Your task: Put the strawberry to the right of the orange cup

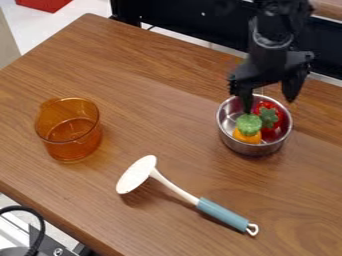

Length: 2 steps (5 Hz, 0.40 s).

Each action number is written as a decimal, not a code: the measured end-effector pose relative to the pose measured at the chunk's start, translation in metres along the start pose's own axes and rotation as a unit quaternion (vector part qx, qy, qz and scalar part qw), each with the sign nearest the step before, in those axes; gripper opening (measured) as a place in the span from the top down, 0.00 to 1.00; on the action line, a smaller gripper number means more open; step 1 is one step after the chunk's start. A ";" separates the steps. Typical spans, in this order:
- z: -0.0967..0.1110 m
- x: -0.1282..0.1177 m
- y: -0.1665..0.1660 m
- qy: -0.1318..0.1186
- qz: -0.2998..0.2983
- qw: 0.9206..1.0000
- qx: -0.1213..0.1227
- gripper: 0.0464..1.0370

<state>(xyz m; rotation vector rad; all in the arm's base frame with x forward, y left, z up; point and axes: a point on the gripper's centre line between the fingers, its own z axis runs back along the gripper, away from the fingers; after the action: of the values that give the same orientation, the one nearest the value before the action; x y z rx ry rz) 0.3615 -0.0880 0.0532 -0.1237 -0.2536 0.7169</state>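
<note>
Grasping the strawberry (pixel 270 118) seems the step in hand: it lies in the metal bowl (pixel 250 149), the gripper (pixel 269 104) hangs open over it, and the next move calls for lowering and closing without catching the orange-and-green toy (pixel 248 126) alongside.

From my remote station, I can't make out any readable text, labels or numbers here.

Red strawberry (pixel 272 129), amber-orange cup (pixel 69 131)
</note>
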 end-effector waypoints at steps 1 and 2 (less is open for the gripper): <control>-0.006 -0.001 0.002 0.002 -0.001 1.000 0.006 0.04; -0.017 -0.003 0.004 -0.001 -0.007 1.000 0.017 0.04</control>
<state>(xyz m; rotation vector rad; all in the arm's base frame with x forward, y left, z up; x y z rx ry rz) 0.3618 -0.0876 0.0355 -0.0878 -0.2445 0.7071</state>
